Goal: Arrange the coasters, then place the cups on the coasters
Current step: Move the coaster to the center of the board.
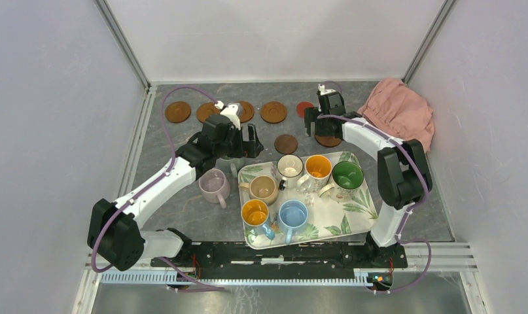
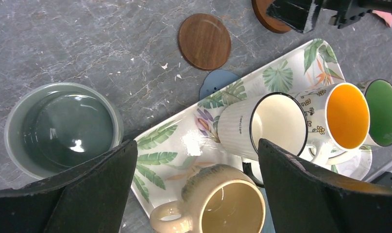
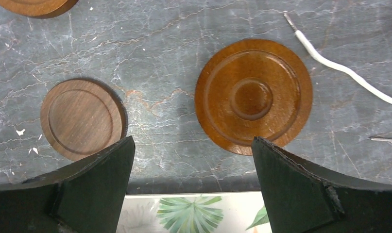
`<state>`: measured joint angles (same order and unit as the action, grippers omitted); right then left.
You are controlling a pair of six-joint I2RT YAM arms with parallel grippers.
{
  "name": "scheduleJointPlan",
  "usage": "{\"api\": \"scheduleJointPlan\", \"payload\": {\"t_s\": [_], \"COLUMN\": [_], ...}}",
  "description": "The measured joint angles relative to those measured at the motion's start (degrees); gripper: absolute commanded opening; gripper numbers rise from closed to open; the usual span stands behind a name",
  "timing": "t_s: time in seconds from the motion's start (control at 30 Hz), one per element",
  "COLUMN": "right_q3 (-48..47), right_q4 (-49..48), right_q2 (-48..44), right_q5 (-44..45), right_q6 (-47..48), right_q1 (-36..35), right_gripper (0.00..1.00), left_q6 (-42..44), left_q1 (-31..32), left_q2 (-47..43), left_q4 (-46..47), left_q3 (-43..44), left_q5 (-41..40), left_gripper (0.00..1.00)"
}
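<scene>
Five coasters, the rightmost red point(image 1: 305, 108), line the back, starting with a brown one point(image 1: 177, 111). Another brown coaster point(image 3: 253, 94) and a dark brown one point(image 3: 82, 119) lie just beyond the tray. A grey-blue coaster point(image 2: 218, 82) pokes out from under the tray's rim. My left gripper point(image 2: 197, 189) hangs open over the tray's far left corner, between the grey-green cup point(image 2: 62, 128) on the table and the cream cup point(image 2: 276, 124), above the tan cup point(image 2: 223, 206). My right gripper point(image 3: 191, 184) is open and empty over the table beyond the tray's far edge, near the brown coaster point(image 1: 328, 139).
The leaf-print tray point(image 1: 352, 209) carries six cups, among them an orange-inside one point(image 1: 316, 167), a green-inside one point(image 1: 347, 175) and a light blue one point(image 1: 292, 214). A pale pink cup point(image 1: 214, 185) stands left of it. Pink cloth point(image 1: 402, 111) fills the back right; a white cable point(image 3: 339, 65) crosses the table.
</scene>
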<state>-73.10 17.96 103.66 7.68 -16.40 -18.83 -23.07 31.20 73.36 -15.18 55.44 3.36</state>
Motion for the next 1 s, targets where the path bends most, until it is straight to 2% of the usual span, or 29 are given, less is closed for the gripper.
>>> {"api": "scheduleJointPlan", "payload": {"t_s": [0.17,0.4,0.63,1.0], "right_q3": [-2.47,-5.16,-7.28,-21.57], "right_q4": [1.16,1.33,-0.09,-0.68], "right_q2": [2.89,7.28,12.90,22.99], "right_q5": [0.63,1.36,-1.31,-4.22], "right_q6": [-0.02,-0.04,-0.24,-0.31], "right_q1": [-0.90,-0.24,3.39,7.72], "right_gripper": [0.98,0.93,0.92,0.93], "left_q6": [0.00,0.02,0.13,1.16], "left_q1": [0.00,-0.28,-1.36,-2.95], "left_q2": [0.00,0.79,3.78,6.40], "left_q4": [-0.63,-1.11,-0.79,2.54], "left_q3": [0.00,0.28,0.35,0.02], "left_q5": [0.35,0.50,1.77,3.91], "left_gripper": [1.00,1.00,1.00,1.00]}}
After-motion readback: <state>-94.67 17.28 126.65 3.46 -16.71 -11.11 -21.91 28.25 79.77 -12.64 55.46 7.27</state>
